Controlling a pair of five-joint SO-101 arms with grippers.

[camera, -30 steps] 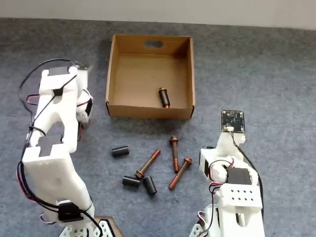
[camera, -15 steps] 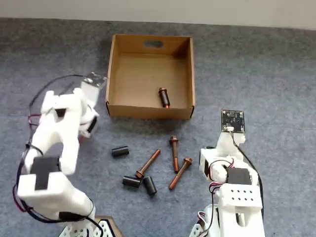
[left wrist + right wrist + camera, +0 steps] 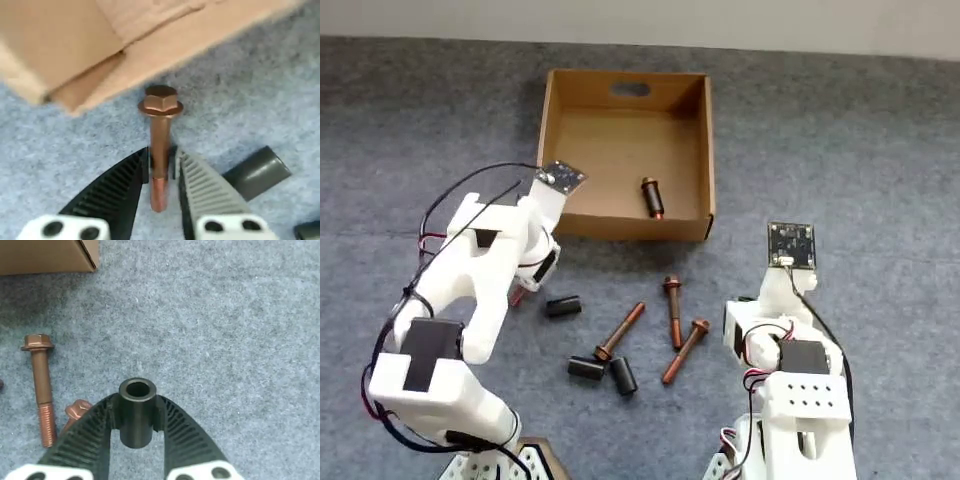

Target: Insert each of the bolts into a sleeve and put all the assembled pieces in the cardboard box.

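At 9 o'clock on the carpet, the left arm has swung in from the outer side of the cardboard box, which sits at 12, to its near-left corner. The left gripper is open around a bolt's shank. At centre, the loose bolts and sleeves have not shifted. At 5 o'clock the right gripper grasps a sleeve, unmoved. The bolt head is in full view, and the box is cut off in the left wrist view.
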